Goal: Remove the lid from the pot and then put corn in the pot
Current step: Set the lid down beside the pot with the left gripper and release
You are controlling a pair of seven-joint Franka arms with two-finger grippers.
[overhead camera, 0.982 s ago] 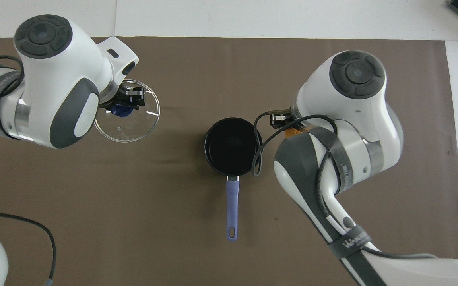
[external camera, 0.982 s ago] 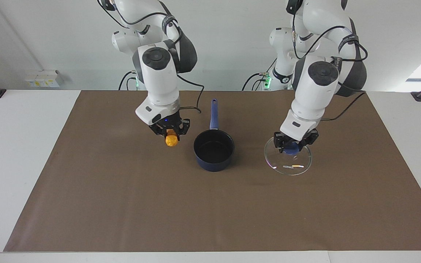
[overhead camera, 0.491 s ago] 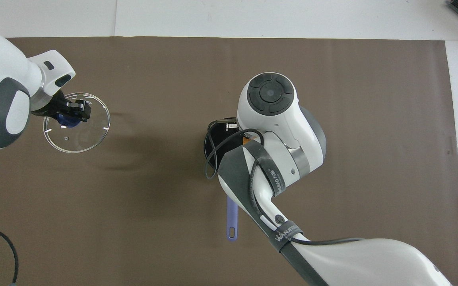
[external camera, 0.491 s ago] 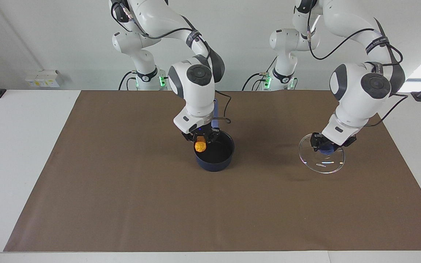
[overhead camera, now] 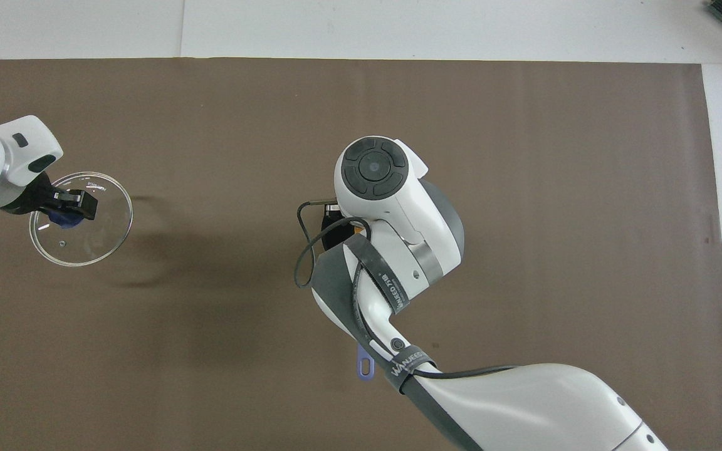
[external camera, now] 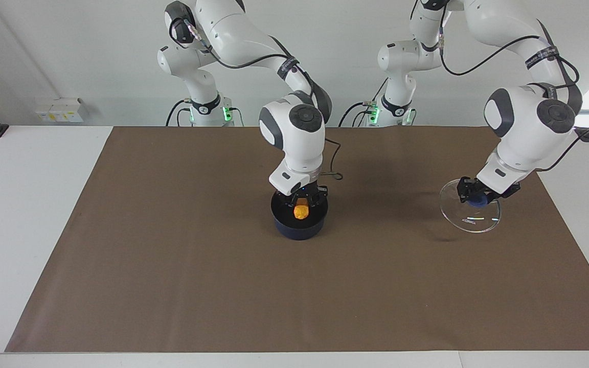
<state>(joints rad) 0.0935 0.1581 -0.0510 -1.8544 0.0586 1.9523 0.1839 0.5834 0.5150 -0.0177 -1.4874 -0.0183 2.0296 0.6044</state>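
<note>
The navy pot [external camera: 299, 228] stands at the middle of the brown mat; in the overhead view the right arm hides it except the left part of its bowl and the tip of its handle [overhead camera: 366, 367]. My right gripper [external camera: 302, 203] is over the pot's mouth, shut on the orange-yellow corn [external camera: 301, 210], which hangs inside the rim. My left gripper [external camera: 474, 196] is shut on the blue knob of the clear glass lid [external camera: 471, 212] and holds it tilted well above the mat toward the left arm's end. The lid also shows in the overhead view [overhead camera: 82, 219] with the left gripper [overhead camera: 68, 208] on its knob.
A brown mat [external camera: 172, 266] covers most of the white table. A small white box [external camera: 59, 109] sits at the table's edge nearest the robots, at the right arm's end.
My right gripper has carried the corn sideways from beside the pot to over its mouth and lowered it. My left gripper has carried the lid farther toward the left arm's end.
</note>
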